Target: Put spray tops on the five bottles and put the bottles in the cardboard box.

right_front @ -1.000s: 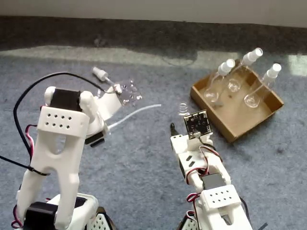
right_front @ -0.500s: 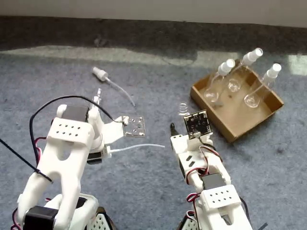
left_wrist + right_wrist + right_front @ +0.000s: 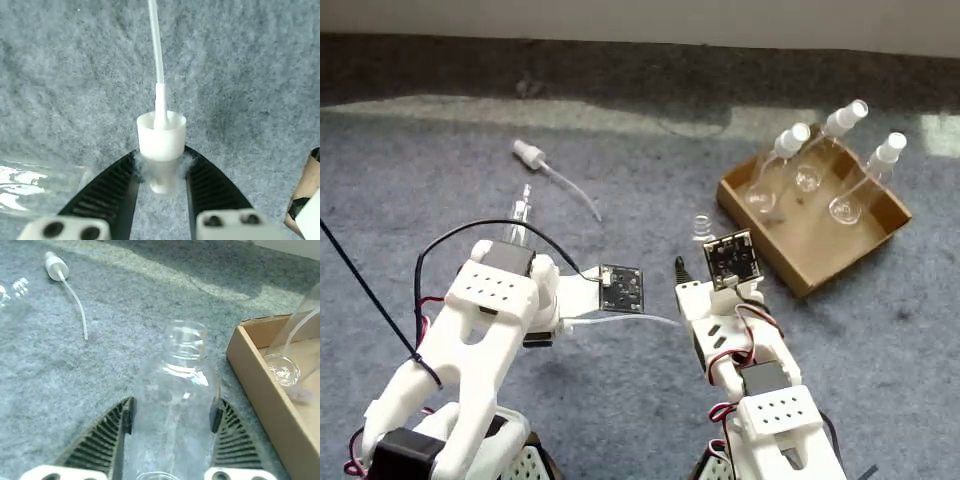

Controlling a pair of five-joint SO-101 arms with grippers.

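Left hand [image 3: 160, 156] clamped on a spray top [image 3: 161, 134] (tube pointing away from the hand). Right hand [image 3: 173, 409] grips an uncapped bottle [image 3: 182, 375] near the cardboard box [image 3: 820, 250], which holds three capped bottles [image 3: 825, 150]. A second spray top [image 3: 529, 153] lies loose on the grey carpet [image 3: 650, 150], apart from both hands.

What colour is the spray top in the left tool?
Spray top is white, tube included; best in left wrist view.

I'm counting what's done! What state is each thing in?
Left tool: shut on held spray top
Right tool: shut on topless bottle
Loose spray top: lying on carpet
Boxed bottles: three, tops on
Cardboard box: open, holding them
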